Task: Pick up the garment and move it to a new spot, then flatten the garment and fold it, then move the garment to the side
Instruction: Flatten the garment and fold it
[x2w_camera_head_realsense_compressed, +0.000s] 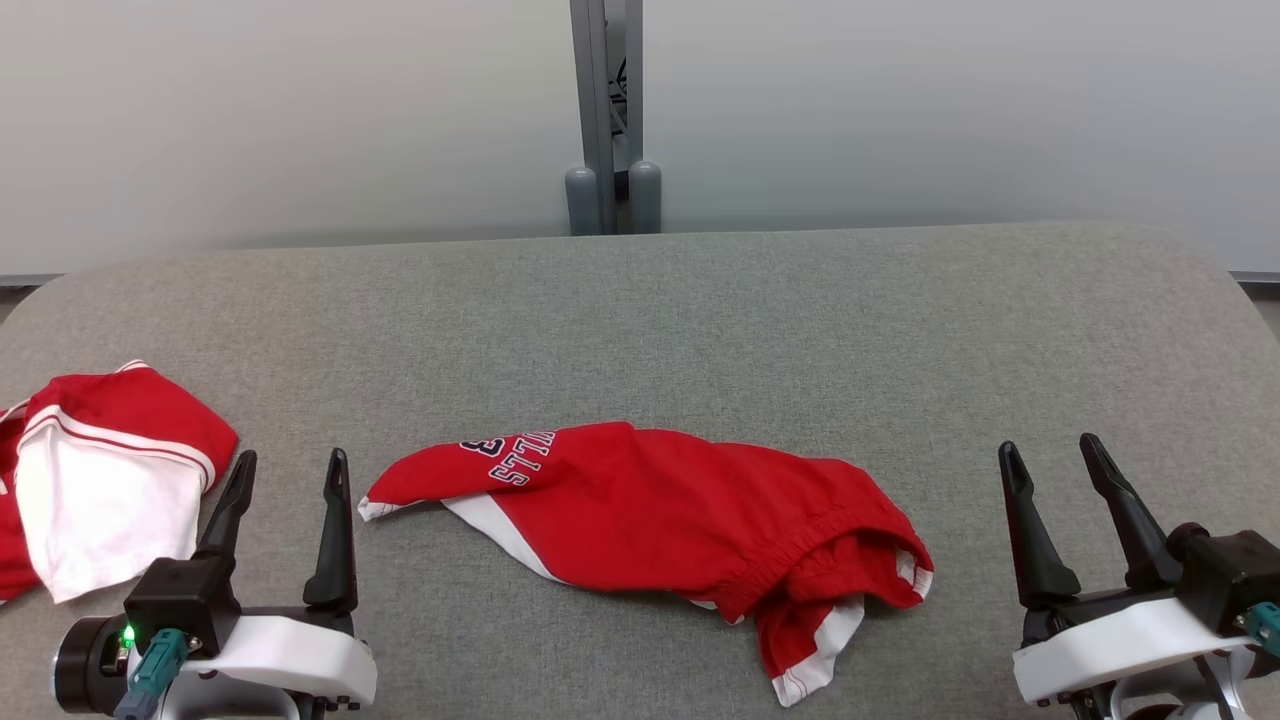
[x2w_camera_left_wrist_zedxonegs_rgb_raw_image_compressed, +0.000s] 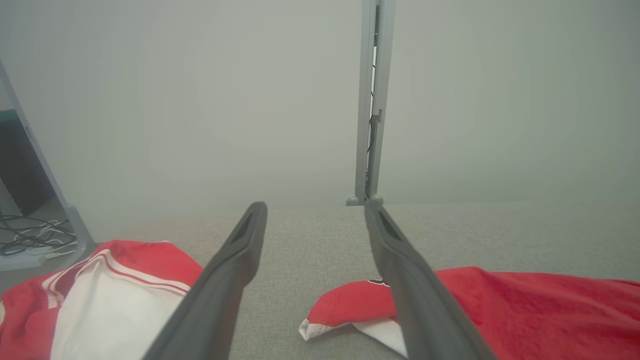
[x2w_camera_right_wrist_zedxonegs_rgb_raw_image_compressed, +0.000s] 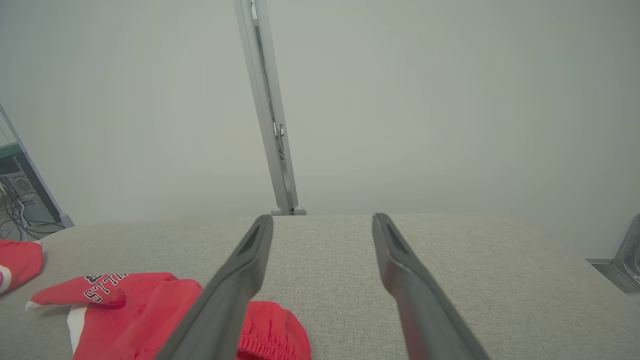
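Red shorts (x2w_camera_head_realsense_compressed: 650, 520) lie crumpled mid-table, toward the near edge of the grey table (x2w_camera_head_realsense_compressed: 700, 320). The printed leg points left, and the elastic waistband is bunched at the right with a white-trimmed hem flopping toward us. The left gripper (x2w_camera_head_realsense_compressed: 291, 456) sits near-left, fingers spread as wide as they go, nothing between them, its right finger just beside the left tip of the shorts. The right gripper (x2w_camera_head_realsense_compressed: 1049, 443) waits near-right, equally wide and empty, apart from the waistband end. At the table's left edge lies a second garment (x2w_camera_head_realsense_compressed: 100, 470), red and white, close to the left gripper, and that's one to leave alone. The job in hand, by my reading, is the first pick-up, with nothing lifted yet. To do it well, each gripper should take its own end: left onto the white-edged leg tip, right onto the gathered waistband, where the cloth looks thick enough to pinch. Come in low, straddle a fold rather than flat fabric, close firmly, and raise both ends together so the shorts hang spread instead of twisting. Careful on the left, where a loose sweep could snag the neighbour.
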